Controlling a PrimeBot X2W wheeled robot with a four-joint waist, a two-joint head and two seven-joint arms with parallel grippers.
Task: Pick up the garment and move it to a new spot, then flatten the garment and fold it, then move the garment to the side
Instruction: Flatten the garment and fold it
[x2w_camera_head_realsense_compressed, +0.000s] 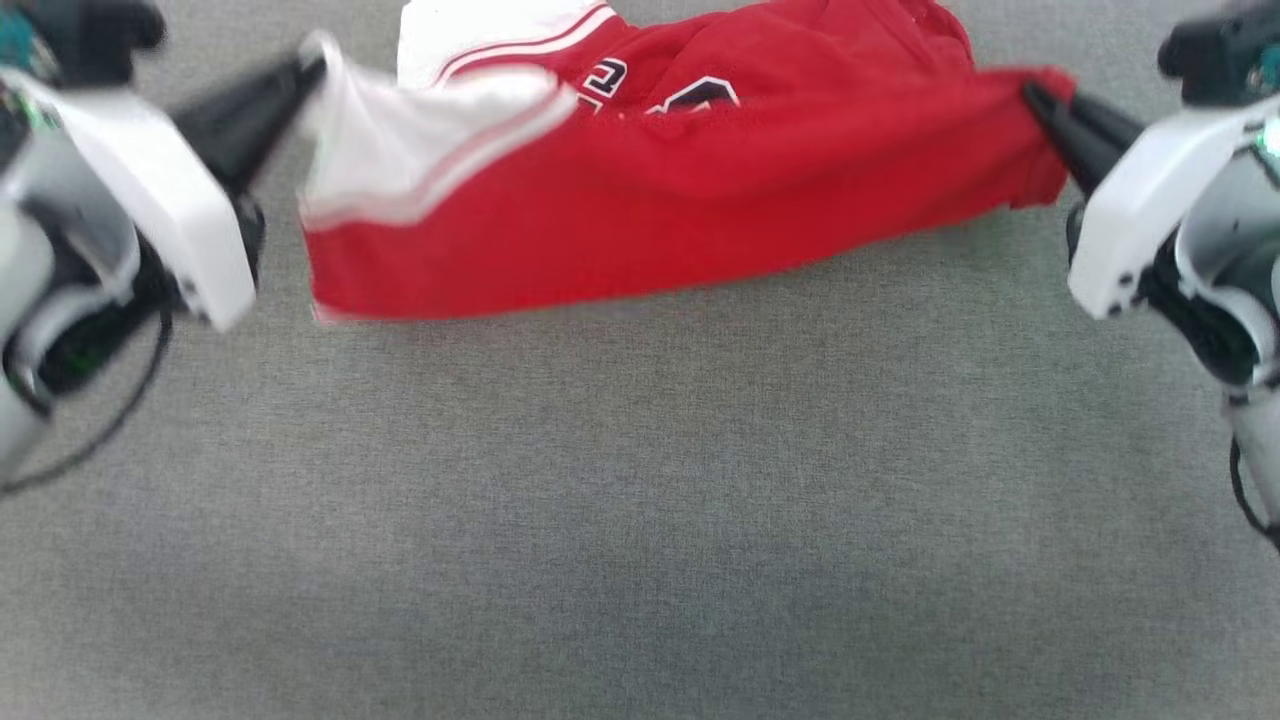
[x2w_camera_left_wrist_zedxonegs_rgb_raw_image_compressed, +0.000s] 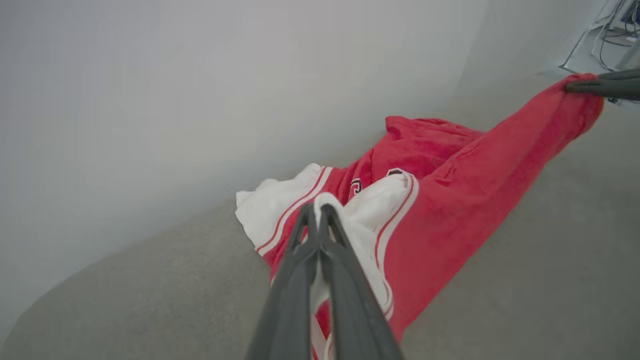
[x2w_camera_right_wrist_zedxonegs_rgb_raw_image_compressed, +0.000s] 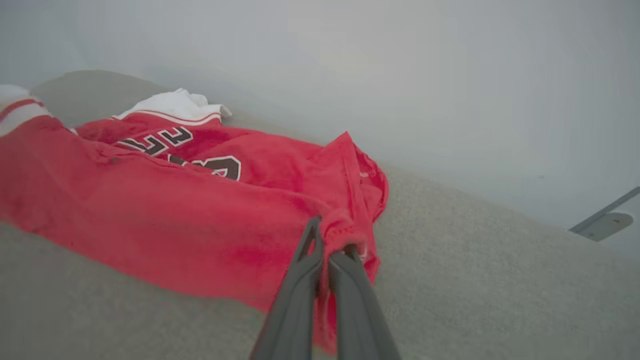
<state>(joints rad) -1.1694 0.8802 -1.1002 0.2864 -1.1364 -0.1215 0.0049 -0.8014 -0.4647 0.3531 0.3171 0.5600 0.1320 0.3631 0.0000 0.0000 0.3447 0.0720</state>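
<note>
Grey fabric surface (x2w_camera_head_realsense_compressed: 640, 500), red and white garment (x2w_camera_head_realsense_compressed: 650, 220) partly lying along its far side

Print: I am seeing black, white-outlined block lettering (x2w_camera_right_wrist_zedxonegs_rgb_raw_image_compressed: 170, 140) on the chest of the red garment (x2w_camera_head_realsense_compressed: 650, 220).
Legibility: I am making out only pieces of a few characters. Folds are covering the rest, so I am not reading any word or number.
Head view: the lettering is showing blurred and cut off.

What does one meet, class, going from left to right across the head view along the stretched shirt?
left gripper → white sleeve → red body of the garment → right gripper
</note>
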